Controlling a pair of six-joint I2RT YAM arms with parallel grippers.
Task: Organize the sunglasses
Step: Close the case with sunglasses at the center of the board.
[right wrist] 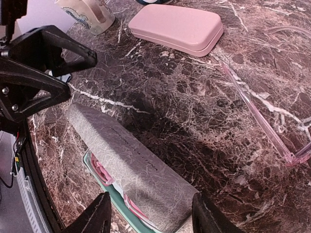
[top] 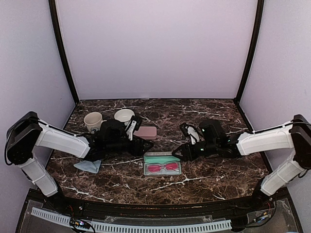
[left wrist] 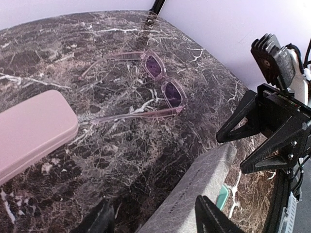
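Item: red sunglasses (top: 163, 168). Lying in the open case, whose grey lid (right wrist: 131, 160) sits between my right fingers (right wrist: 99, 216).
Handling: light, thin and brittle, with slick lenses; I'd take them gently by the bridge.
Second pair (left wrist: 146, 92): pink-tinted, flat on the bench (left wrist: 121, 160) ahead of my left fingers (left wrist: 209, 218).
Both sets of fingers are spread, pinching nothing.
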